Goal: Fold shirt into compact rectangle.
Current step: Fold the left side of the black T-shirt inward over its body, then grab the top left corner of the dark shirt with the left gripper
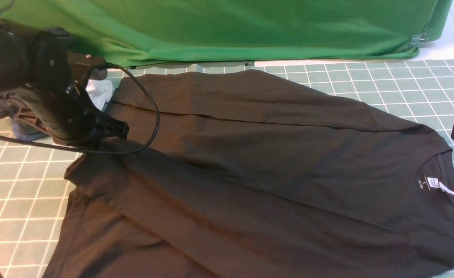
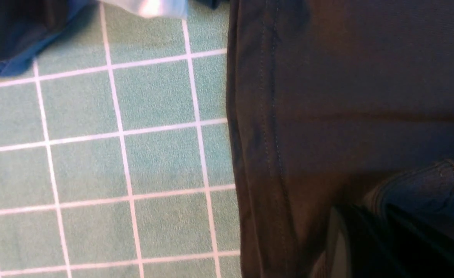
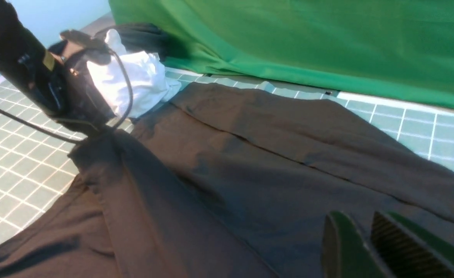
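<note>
We find the shirt [image 1: 250, 154] spread on the green gridded surface [image 1: 18, 185], neck label [image 1: 435, 183] to the right, sleeves folded across the body. The left hand [image 1: 121, 131] is clamped on a sleeve end near the hem. The right hand [image 3: 360, 226] hovers over the collar end, fingers narrowly apart and empty. A white garment [image 1: 97, 92] lies beyond the left hand.

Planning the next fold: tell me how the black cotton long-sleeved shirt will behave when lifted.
Likely floppy: the black cotton long-sleeved shirt lies flat with soft creases, so lifted parts should sag. Probably light; the fabric looks thin. It may drag rather than slide on the green gridded mat.
</note>
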You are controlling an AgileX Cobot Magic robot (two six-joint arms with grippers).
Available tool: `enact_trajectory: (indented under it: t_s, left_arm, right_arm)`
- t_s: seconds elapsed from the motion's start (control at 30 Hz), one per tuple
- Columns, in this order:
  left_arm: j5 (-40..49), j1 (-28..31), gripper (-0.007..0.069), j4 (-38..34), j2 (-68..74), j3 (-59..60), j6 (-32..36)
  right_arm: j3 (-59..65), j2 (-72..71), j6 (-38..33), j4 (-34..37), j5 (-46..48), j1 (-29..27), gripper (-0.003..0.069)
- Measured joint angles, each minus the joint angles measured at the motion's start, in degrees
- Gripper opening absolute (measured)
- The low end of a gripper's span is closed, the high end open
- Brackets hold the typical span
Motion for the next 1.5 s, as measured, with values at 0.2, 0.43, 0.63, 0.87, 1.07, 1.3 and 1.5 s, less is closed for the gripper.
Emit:
enact_trajectory:
  t_s: [0.2,0.43,0.63,0.87,1.07,1.3,1.5]
  left_arm:
    - [-3.03,0.0,0.0171,2.2,1.02,-0.07,-0.77]
    - [4.61,0.05,0.0356,4.2,1.07,-4.98,-4.84]
    - [11.68,0.05,0.0185,-4.5,-2.58,-4.81,-1.43]
    - [7.0,0.05,0.0006,-16.57,-18.69,11.04,1.3]
    - [6.48,0.05,0.0001,-18.45,-27.26,22.18,1.3]
    - [3.88,0.05,0.0001,-18.62,-33.4,28.0,1.3]
    - [3.3,0.05,0.0001,-18.62,-34.07,28.0,1.07]
  right_arm:
    - [-2.33,3.05,1.31,0.11,9.07,0.0,0.0109]
    - [-9.65,12.46,-2.89,0.11,24.37,0.0,0.0125]
    - [-12.02,22.56,-12.14,1.16,28.81,0.0,0.0255]
    - [-9.9,36.22,-24.58,7.19,28.44,5.88,0.0461]
    - [-6.14,43.45,-27.46,7.01,22.59,13.51,0.0511]
    - [-5.34,50.99,-27.59,2.65,14.33,17.92,0.0594]
    - [-5.34,55.99,-27.59,-0.92,10.53,17.99,0.0589]
